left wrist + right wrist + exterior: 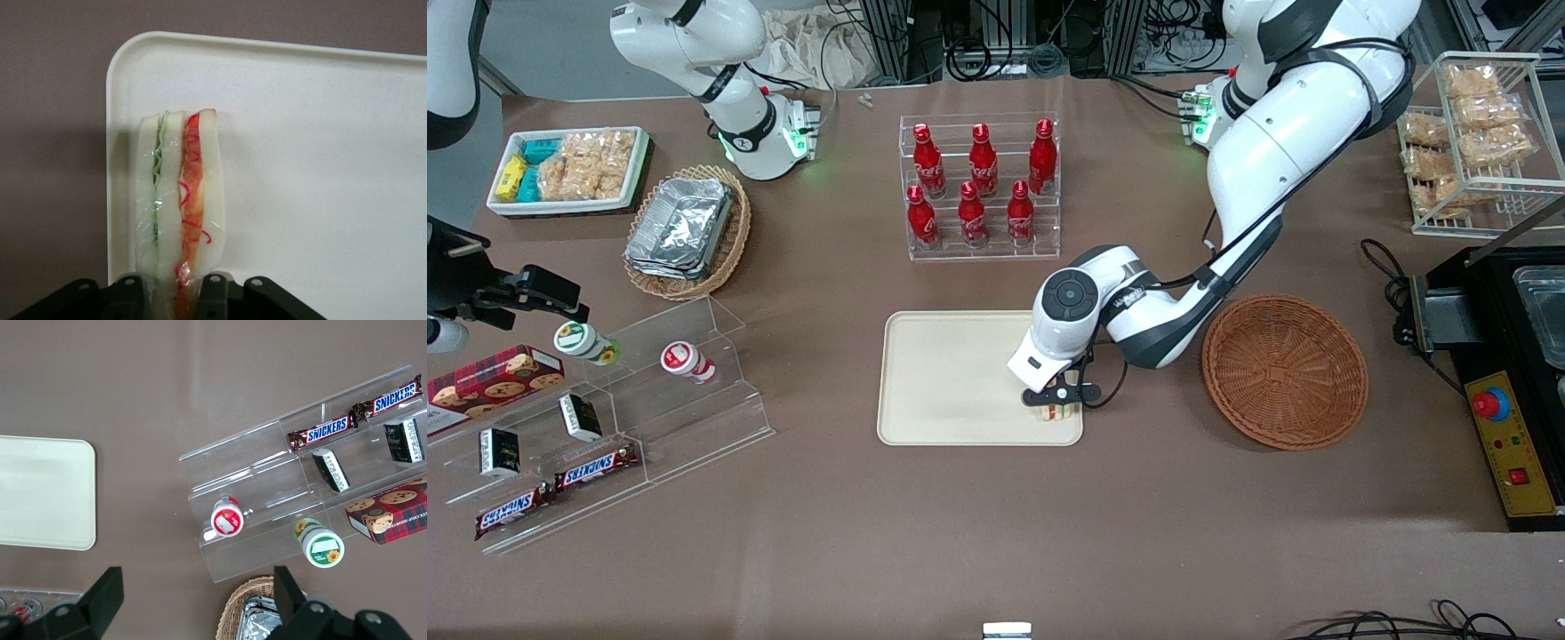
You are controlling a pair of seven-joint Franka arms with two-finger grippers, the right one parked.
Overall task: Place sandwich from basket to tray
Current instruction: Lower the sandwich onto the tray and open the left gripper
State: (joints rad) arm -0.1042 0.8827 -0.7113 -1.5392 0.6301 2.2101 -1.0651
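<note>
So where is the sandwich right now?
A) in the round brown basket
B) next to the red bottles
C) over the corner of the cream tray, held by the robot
C. The sandwich sits between the gripper jaws over a corner of the tray, while the basket holds nothing.

The arm (1280,142) is clad in glossy white shells with dark grey joints; a black-fingered gripper (1055,402) and black cable are seen.

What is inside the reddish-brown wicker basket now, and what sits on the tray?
The basket shows only bare weave. On the tray, the sandwich stands on edge near a corner, the gripper shut on it. The arm hides the tray part beneath it.
</note>
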